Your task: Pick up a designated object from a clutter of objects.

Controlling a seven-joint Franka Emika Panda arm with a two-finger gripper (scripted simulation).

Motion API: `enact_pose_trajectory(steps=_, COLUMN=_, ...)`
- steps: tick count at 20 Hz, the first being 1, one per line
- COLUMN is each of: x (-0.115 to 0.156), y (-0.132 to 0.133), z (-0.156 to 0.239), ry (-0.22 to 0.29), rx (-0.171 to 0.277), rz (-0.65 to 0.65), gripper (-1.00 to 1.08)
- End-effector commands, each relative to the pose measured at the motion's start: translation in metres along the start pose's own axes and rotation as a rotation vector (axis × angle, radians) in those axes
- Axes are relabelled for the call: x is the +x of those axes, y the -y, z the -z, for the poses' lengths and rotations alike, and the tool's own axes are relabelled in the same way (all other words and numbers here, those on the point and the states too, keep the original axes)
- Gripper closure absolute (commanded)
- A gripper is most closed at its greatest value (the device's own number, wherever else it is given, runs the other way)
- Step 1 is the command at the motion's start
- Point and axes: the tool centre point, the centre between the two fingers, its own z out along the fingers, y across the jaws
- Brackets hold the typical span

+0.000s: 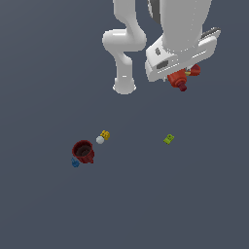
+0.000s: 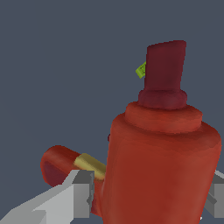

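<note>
1. Counting the loose items on the dark tabletop (image 1: 44,73) gave one dark red cup (image 1: 83,151), one blue bit (image 1: 75,163), one yellow bit (image 1: 105,134) with one white bit (image 1: 99,140) touching it, and one green block (image 1: 168,139).
2. One red L-shaped tool (image 1: 182,78) was off the tabletop, held up under the arm's white wrist.
3. The gripper (image 2: 148,194) was clamped on the red L-shaped tool's thick body; in the wrist view a grey finger (image 2: 78,192) pressed each side of it, and its dark red stub pointed away from the camera, with a yellow band on the side arm.
4. The cup, blue bit and yellow and white bits formed a small group toward the exterior view's left; the blue bit sat just beside the cup, the other two near it.
5. The green block lay alone toward the exterior view's right, well apart from that group, with bare tabletop on all sides.
6. Wide open surface lay between the group and the block, and all along the lower part of the exterior view.
7. The cup stood mouth up; its inside looked dark, and I could not tell whether anything was in it.
</note>
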Motion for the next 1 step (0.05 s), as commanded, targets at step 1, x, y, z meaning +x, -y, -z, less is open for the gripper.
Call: enact_pose_trajectory(steps=1, x=0.0004, y=0.0001, z=0.0011, ry=-0.002, rx=0.001, rz=0.000, gripper=1.08)
